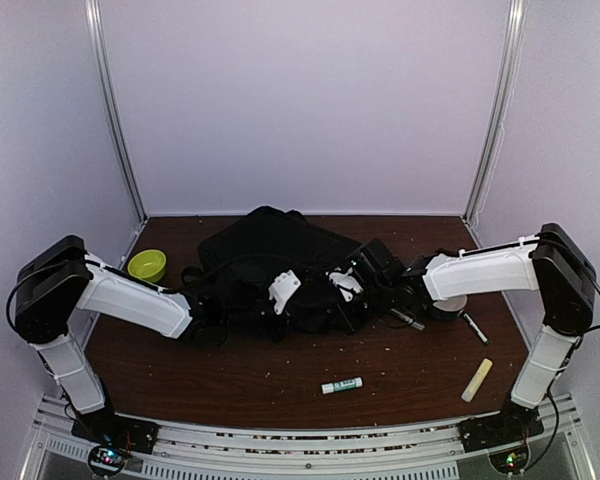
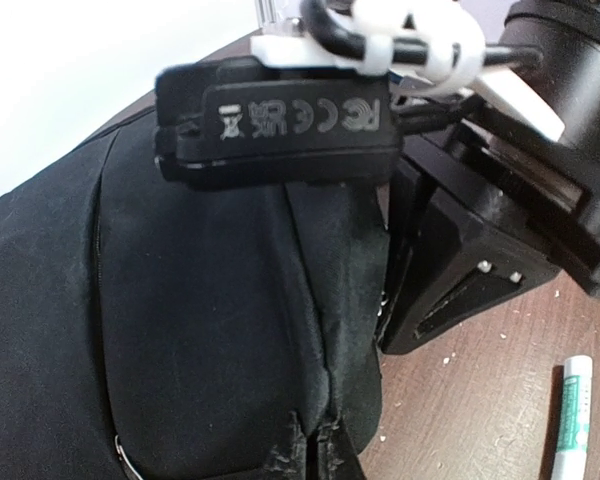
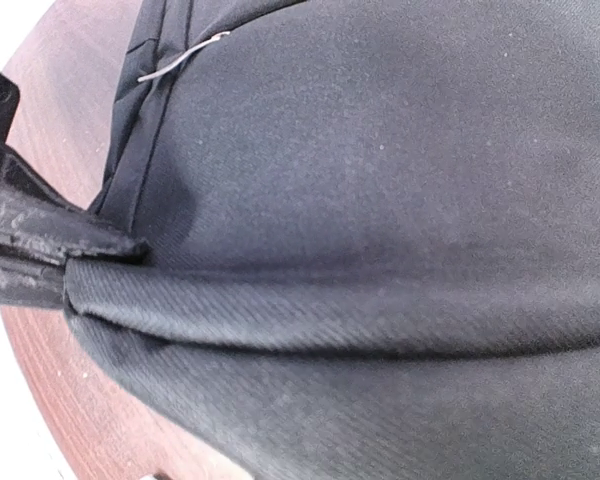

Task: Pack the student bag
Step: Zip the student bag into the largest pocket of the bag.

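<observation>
Right gripper point(image 3: 92, 262): jaws closed flat on a ridge of black cloth pinched up from the student bag point(image 1: 270, 248). The fold runs taut away from the tips.

Left gripper point(image 2: 302, 452): closed too. We read the puckered cloth at its tips as a pinch of the same bag.

The bag lies slumped mid-table point(image 1: 280, 355), between both arms and toward the back wall.

We judge it soft and limp. The cloth will likely stretch and drape rather than lift as one piece, and a thin pinch may slip. Better holds, in our view, are a seam, a zipper edge or a strap.

Loose around it: glue stick point(image 1: 341, 385) near the front, green bowl point(image 1: 147, 265) to the left, a pen point(image 1: 475, 328) to the right.
</observation>
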`<action>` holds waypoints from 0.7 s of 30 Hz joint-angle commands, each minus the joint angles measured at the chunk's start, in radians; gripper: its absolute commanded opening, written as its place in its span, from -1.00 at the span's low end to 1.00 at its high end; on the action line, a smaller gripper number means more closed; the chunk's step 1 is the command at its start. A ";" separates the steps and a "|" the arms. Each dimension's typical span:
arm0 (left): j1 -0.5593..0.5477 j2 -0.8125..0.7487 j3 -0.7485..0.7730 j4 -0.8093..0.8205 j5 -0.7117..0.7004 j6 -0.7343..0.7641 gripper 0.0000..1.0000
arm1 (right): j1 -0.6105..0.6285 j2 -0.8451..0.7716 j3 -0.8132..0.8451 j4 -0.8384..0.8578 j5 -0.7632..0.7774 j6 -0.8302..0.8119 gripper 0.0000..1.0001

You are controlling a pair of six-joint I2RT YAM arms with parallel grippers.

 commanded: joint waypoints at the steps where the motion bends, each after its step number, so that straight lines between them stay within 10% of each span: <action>1: -0.005 0.007 0.017 0.002 0.006 0.031 -1.00 | -0.037 -0.034 -0.003 -0.061 -0.080 -0.055 -1.00; 21: -0.004 -0.079 -0.046 -0.123 -0.037 0.120 -1.00 | -0.160 0.078 0.114 -0.364 -0.110 -0.276 -1.00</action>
